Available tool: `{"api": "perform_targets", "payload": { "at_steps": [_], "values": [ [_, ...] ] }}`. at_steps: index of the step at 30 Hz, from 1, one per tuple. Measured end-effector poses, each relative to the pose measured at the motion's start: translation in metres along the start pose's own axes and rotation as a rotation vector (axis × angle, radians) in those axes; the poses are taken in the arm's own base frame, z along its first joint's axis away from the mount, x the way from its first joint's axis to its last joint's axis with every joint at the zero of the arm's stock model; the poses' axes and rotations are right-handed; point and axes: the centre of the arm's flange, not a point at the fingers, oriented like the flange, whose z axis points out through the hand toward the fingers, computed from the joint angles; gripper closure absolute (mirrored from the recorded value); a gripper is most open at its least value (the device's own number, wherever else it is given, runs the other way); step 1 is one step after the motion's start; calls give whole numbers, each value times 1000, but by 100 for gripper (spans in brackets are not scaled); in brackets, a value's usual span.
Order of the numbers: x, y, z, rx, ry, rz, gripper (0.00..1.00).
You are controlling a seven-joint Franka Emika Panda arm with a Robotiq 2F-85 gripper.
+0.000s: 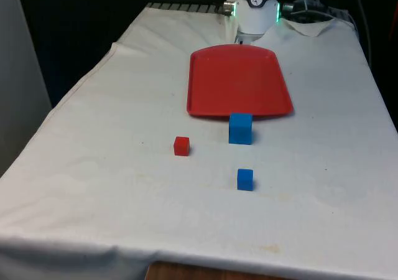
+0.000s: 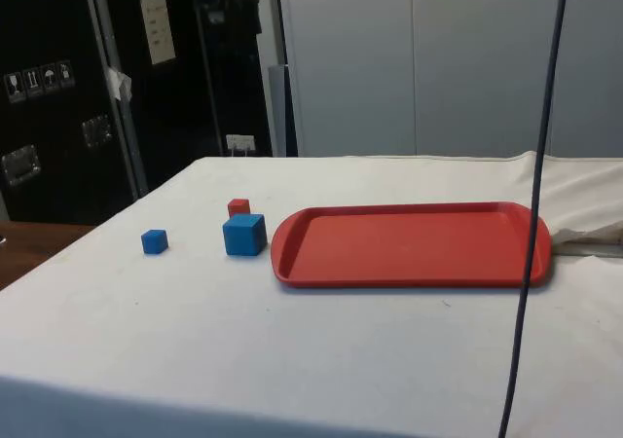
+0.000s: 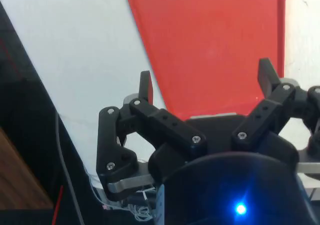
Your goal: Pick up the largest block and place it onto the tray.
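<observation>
A large blue block (image 1: pixel 240 129) (image 2: pixel 244 235) stands on the white cloth just in front of the red tray's near edge. The red tray (image 1: pixel 239 81) (image 2: pixel 409 244) (image 3: pixel 210 40) lies flat with nothing on it. A small blue block (image 1: pixel 245 179) (image 2: pixel 154 241) and a small red block (image 1: pixel 181 145) (image 2: pixel 238 207) sit nearby on the cloth. In the wrist view my gripper (image 3: pixel 207 80) hangs high over the tray, open, with nothing between its fingers (image 3: pixel 145 85).
The table's edge and a dark gap show beside the gripper in the wrist view. A black cable (image 2: pixel 533 214) hangs down in front of the tray in the side view. Crumpled cloth (image 1: pixel 311 25) lies by the robot's base.
</observation>
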Motion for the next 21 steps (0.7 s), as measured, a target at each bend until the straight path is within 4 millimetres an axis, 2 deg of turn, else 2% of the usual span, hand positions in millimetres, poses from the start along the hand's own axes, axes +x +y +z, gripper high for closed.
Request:
{"api": "perform_targets", "payload": {
  "at_steps": [14,21],
  "values": [
    [12,-30,17,-16,-2,-12,0],
    [26,-38,33,-30,3,-10,0]
  ]
}}
